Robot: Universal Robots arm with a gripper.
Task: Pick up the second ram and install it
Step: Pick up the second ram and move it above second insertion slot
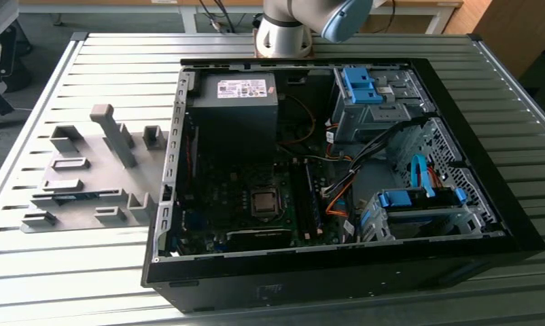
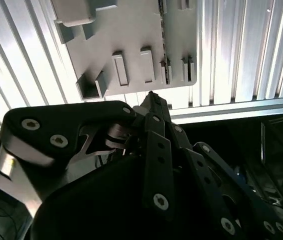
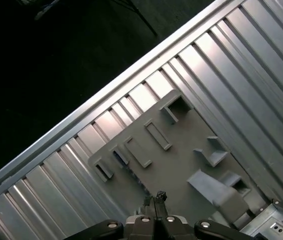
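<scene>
The pick-up step seems not yet begun: the second ram (image 1: 73, 197) stands on its edge in a slot of the grey holder plate (image 1: 96, 178). The plate lies on the slatted surface (image 1: 118, 61), just beside the open computer case (image 1: 168, 204). The tool (image 2: 151, 99) hovers above the plate with fingers pressed together, pinching nothing. A grasp calls for spreading them across the thin edge. Raised blocks (image 1: 118, 136) stand near the ram, but above it the room is free.

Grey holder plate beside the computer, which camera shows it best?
The exterior view: the whole grey holder plate lies unobstructed on the slatted table, at the exterior view's left of the computer case. Both wrist views show it from above, partly cut off or behind the pincer.
</scene>
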